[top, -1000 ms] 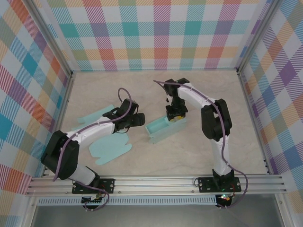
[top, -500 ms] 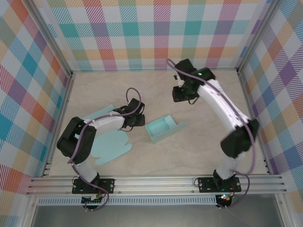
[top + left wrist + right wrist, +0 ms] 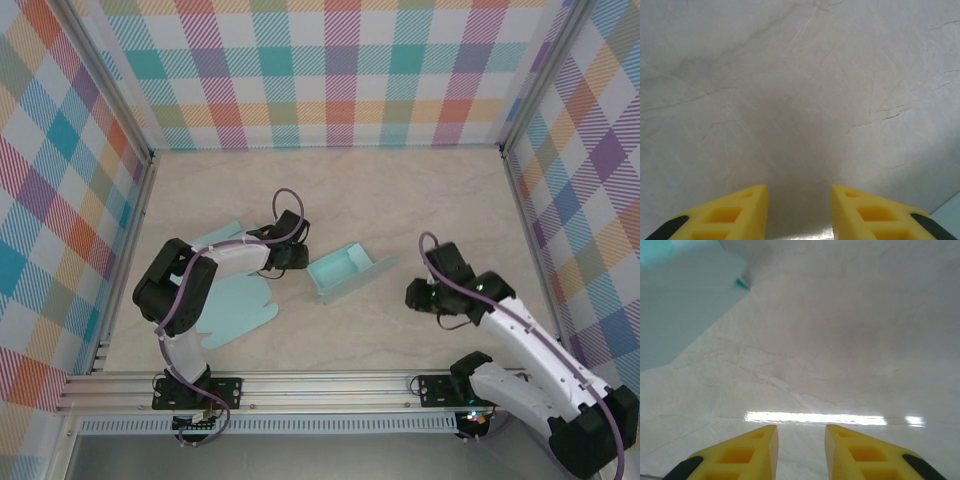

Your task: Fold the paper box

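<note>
The light teal paper box lies mid-table as a shallow open tray, with a long flap along its near side. My left gripper sits low just off the box's left end. In the left wrist view this gripper is open over bare table, with a teal corner at the lower right. My right gripper is drawn back to the near right, apart from the box. In the right wrist view that gripper is open and empty, with teal paper at the upper left.
Flat teal paper sheets lie on the marble table left of the box, and another sheet lies behind the left arm. Checked walls enclose the table on three sides. A metal rail runs along the near edge.
My right arm left the box's right end, rose toward the back, then swung down to the near right. The left gripper came down beside the box's left end. Both jaws narrowed.
</note>
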{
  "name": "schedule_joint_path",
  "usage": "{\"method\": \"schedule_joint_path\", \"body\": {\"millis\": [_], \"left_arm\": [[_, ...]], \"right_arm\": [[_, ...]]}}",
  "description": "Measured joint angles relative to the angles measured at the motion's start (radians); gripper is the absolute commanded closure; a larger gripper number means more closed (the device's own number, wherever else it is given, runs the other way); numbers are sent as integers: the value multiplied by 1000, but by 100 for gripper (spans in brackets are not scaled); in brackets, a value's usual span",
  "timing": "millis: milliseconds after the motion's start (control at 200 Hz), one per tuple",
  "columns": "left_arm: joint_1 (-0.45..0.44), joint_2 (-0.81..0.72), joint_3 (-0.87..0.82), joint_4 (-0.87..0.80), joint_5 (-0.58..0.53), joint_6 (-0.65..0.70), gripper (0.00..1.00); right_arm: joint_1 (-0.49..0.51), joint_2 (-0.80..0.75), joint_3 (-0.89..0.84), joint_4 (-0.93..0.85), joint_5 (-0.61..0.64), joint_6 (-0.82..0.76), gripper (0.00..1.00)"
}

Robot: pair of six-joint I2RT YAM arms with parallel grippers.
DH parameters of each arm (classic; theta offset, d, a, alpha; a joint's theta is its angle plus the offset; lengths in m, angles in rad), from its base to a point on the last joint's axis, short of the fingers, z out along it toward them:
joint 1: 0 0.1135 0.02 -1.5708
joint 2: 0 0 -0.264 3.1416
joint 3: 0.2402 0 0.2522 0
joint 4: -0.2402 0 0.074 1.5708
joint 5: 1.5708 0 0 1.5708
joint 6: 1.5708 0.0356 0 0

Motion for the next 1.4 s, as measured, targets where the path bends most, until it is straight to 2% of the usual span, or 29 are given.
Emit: {"method": "schedule_joint_path", "body": {"millis": [110,205,375,600,680,955,1155,1335,1400], "left_arm": [[-8,-6,-31,46,3,-15,67],[-19,-17,-57,84,-10,-37,67],[-54,-34,-108,164,-39,-81,69],[-131,-82,-199,259,-34,-154,71],[-162,-95,-220,276,-30,-172,71],[-255,-80,-243,365,-24,-238,72],[-323,15,-146,419,-17,-241,72],[-400,1,-173,470,-7,-237,70],[-398,-52,-196,428,-39,-216,65]], "right_arm": [[3,0,-220,217,-111,120,73],[3,43,-309,364,-159,186,73],[3,146,-314,569,-167,230,73],[-6,417,-220,767,-180,227,74],[-19,492,-170,800,-193,206,74],[-161,720,71,843,-280,84,74],[-249,891,276,830,-388,13,74],[-365,875,345,744,-411,-35,70],[-403,832,345,684,-383,-59,66]]}}
